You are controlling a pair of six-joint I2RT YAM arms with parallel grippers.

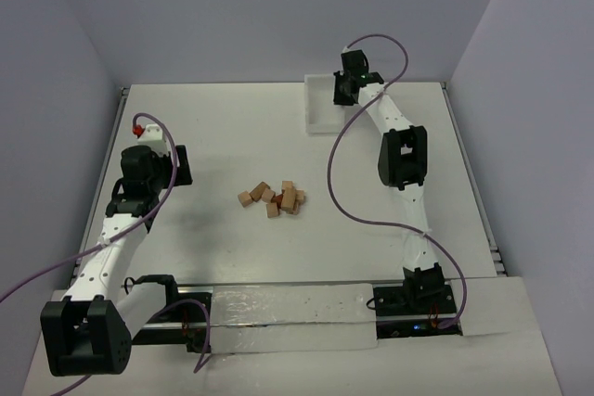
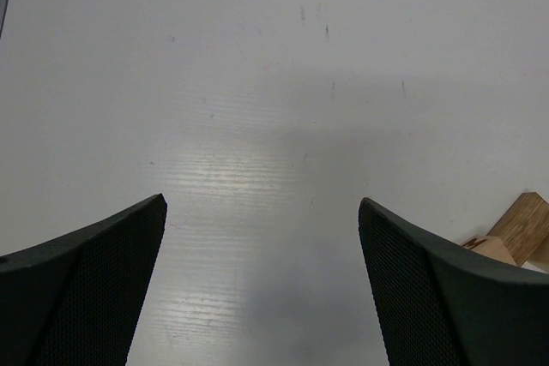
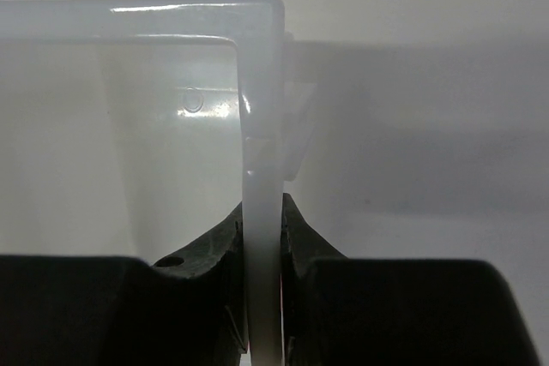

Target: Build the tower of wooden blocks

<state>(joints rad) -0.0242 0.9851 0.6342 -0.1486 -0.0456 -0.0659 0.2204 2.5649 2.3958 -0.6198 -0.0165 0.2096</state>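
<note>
Nearest of what matters is the loose heap of wood blocks (image 1: 274,198), lying about mid-counter (image 1: 232,127) with no tower begun: some ten small tan and reddish pieces, several touching or leaning on each other, one or two just beside the rest. They look light, rigid and dry, so a firm pinch should neither crush nor bend them. The risk is rather that a smooth wooden face slips or twists if caught near a corner. I would take each block across two flat, parallel faces, around its middle, starting with an outlying piece at the left of the heap, where there is room on both sides (the tangled ones in the centre would likely drag neighbours along). Being so light, a stacked column will probably topple at a small nudge, so each piece wants setting down squarely and releasing without sideways drag. Roughly level with the heap, well apart to its left, the left fingers (image 2: 86,280) are spread wide over bare counter, holding nothing. Only a few blocks show at the lower right of that wrist's view. Farthest off, at the back of the counter, sits the white tray (image 1: 320,127), and there the right fingers (image 3: 206,255) are pressed together on its thin upright side wall, one inside and one outside, pinching it.
</note>
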